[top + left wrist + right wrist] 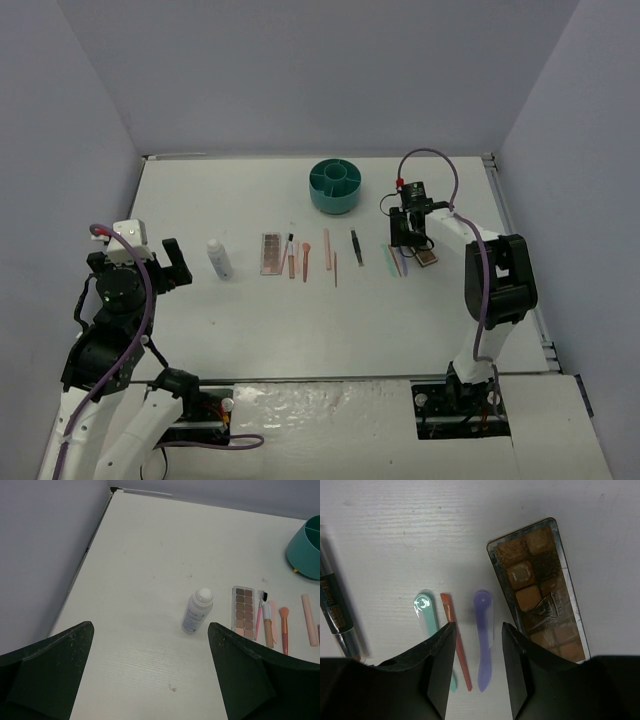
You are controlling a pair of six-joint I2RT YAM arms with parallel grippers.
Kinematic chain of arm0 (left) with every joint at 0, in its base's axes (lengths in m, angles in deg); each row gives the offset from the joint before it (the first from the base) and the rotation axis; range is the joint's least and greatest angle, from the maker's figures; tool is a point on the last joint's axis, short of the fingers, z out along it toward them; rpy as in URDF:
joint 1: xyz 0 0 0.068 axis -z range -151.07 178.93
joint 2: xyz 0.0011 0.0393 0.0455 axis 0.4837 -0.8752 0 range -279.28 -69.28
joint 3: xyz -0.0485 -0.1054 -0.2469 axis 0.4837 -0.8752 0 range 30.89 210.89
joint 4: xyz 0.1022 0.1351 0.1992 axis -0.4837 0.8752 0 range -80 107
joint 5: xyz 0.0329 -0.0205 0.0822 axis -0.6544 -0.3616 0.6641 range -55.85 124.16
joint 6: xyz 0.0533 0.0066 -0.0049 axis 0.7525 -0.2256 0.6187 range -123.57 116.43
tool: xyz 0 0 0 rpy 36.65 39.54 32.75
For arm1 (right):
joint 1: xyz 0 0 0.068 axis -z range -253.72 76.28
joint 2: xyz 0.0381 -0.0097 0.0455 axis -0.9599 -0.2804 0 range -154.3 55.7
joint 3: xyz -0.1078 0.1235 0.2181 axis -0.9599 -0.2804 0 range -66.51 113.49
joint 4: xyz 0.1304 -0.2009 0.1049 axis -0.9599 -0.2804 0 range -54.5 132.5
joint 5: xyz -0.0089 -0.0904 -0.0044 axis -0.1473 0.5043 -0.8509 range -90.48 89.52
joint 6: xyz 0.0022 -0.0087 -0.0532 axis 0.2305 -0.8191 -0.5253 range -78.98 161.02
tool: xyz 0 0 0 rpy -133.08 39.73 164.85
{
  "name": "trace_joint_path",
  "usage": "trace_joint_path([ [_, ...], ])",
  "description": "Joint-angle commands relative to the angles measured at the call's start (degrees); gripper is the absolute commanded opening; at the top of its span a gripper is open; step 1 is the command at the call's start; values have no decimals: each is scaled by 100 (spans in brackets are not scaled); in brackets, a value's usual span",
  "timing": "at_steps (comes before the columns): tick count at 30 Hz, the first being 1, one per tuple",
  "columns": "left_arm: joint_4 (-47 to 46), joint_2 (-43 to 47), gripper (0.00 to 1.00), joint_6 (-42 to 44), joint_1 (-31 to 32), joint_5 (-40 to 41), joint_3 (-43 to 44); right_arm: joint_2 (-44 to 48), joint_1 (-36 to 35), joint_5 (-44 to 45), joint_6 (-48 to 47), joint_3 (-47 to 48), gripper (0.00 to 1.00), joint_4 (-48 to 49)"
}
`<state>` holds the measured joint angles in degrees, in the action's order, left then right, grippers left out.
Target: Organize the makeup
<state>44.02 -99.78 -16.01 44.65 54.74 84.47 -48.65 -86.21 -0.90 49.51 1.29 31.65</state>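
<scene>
The makeup lies in a row across the table: a white bottle (218, 258) (197, 611), a pink palette (271, 253) (243, 611), pink sticks and brushes (305, 260) (284, 629), a dark pen-like tube, then green (426, 616), orange (455, 635) and purple (483, 635) sticks and a brown palette (540, 587) (427, 257). My right gripper (478, 645) (403, 237) is open low over these sticks, its jaws either side of the orange and purple ones, holding nothing. My left gripper (150, 680) (150, 262) is open and empty, left of the bottle.
A round teal divided cup (335, 186) (306, 550) stands at the back of the table, behind the row. A dark pencil-like stick (335, 612) lies left of the green stick. Grey walls close in the table on the left, back and right.
</scene>
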Motion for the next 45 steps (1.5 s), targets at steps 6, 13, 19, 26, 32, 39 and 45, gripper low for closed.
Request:
trace_joint_path([
  [6,-361,-123,97,30,-26,-117,109,-184,-43,24,-92,218,34,350],
  [13,-361,-114,97,23,-26,-134,99,-238,-34,325,-111,30,33,400],
  [19,-361,-131,97,23,-26,-134,91,-360,-25,311,-120,-25,31,408],
  [26,-368,-140,97,23,-26,-143,73,-440,-25,189,-96,-96,27,408],
  [32,-385,-167,97,25,-26,-171,71,-405,-19,193,-128,-53,5,400],
  [39,-389,-207,97,48,-26,-134,73,148,-48,296,-250,584,0,386],
  [45,-387,-258,97,41,-87,-160,78,602,-152,-7,-458,920,0,1272],
])
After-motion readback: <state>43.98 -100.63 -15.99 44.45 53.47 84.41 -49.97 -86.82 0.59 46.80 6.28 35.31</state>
